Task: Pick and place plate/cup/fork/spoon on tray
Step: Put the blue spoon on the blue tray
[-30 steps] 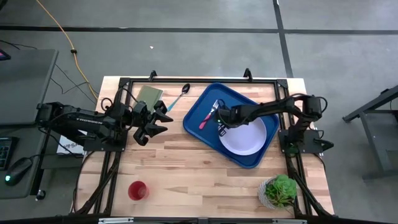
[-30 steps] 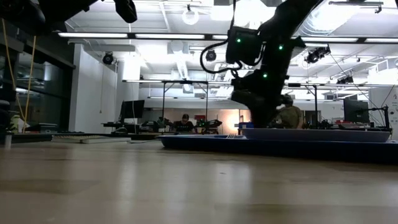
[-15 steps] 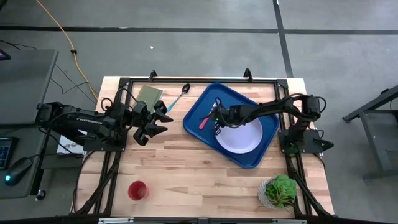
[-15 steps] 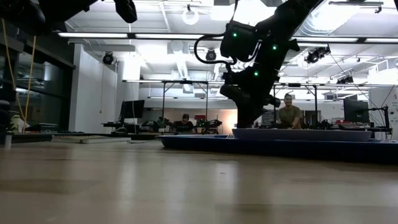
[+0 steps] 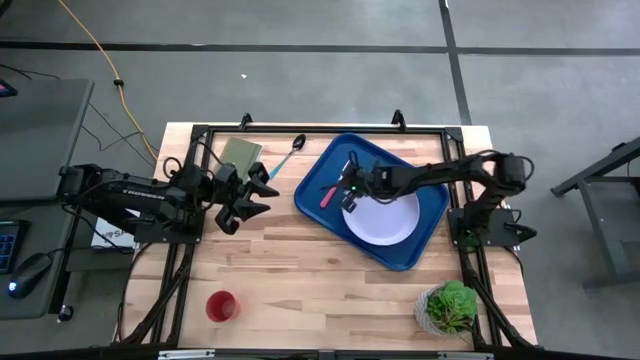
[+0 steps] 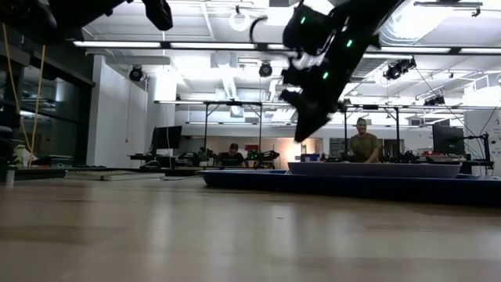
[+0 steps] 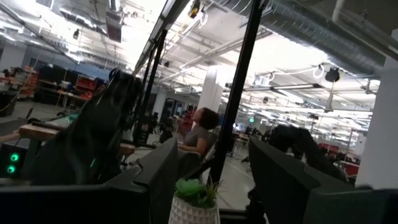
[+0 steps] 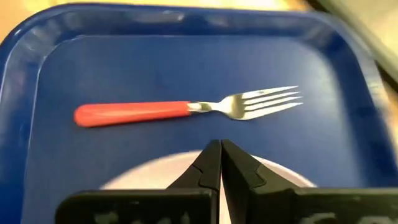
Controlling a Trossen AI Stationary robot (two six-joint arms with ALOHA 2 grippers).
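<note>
On your left, the left gripper [image 5: 262,190] hovers over the wooden bench [image 5: 320,285] with its fingers spread apart, holding nothing. The small red tumbler cup [image 5: 222,305] stands well apart, near the front edge. The slim teal-handled spoon [image 5: 286,155] lies beside a flat olive-green rectangle [image 5: 241,152]. Moving right, the large blue rectangular tray [image 5: 312,195] carries the pink-handled silver-tined fork [image 8: 186,109] and the round pale lavender-white plate [image 5: 390,220]. The right gripper [image 8: 220,163] hangs above the plate's rim (fingers pressed together, empty). A potted green plant [image 5: 448,308] sits at the front right corner.
</note>
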